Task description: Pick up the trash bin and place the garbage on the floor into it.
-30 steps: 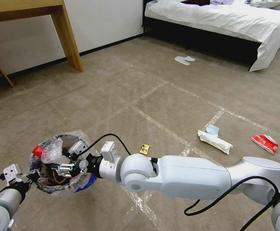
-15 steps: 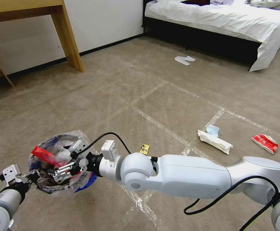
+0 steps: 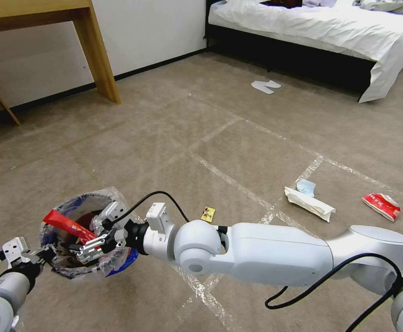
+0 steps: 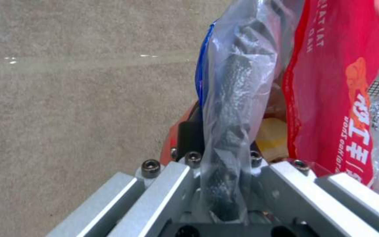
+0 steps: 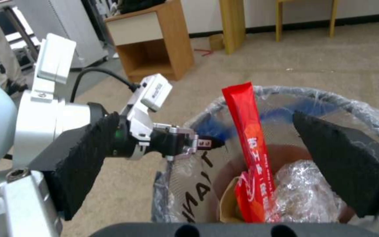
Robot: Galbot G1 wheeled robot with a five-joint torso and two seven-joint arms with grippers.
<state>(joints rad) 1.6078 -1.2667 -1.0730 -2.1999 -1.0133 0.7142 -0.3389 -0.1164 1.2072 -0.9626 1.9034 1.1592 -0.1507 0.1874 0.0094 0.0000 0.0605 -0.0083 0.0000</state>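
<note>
The trash bin (image 3: 74,269), with a crinkly clear liner, hangs just above the floor at lower left. My left gripper (image 3: 48,254) is shut on its rim, and the left wrist view shows the jaws clamping rim and liner (image 4: 229,108). A red wrapper strip (image 3: 68,225) stands slanted inside the bin (image 5: 373,118) on other litter. My right gripper (image 3: 88,244) hovers over the opening, open, with its black pads (image 5: 84,158) either side of the strip (image 5: 251,141). Garbage on the floor: a white packet (image 3: 310,203), a blue mask (image 3: 306,186), a red-white packet (image 3: 381,205) and a tiny yellow wrapper (image 3: 208,214).
A wooden table leg (image 3: 97,55) stands at the back left by the wall. A bed (image 3: 321,27) with white sheets fills the back right, with white slippers (image 3: 265,85) before it. Tape lines cross the carpet (image 3: 220,138).
The clear plastic that covered the red wrapper strip has dropped into the bin. The right gripper has opened fully. The left arm and bin have stayed still.
</note>
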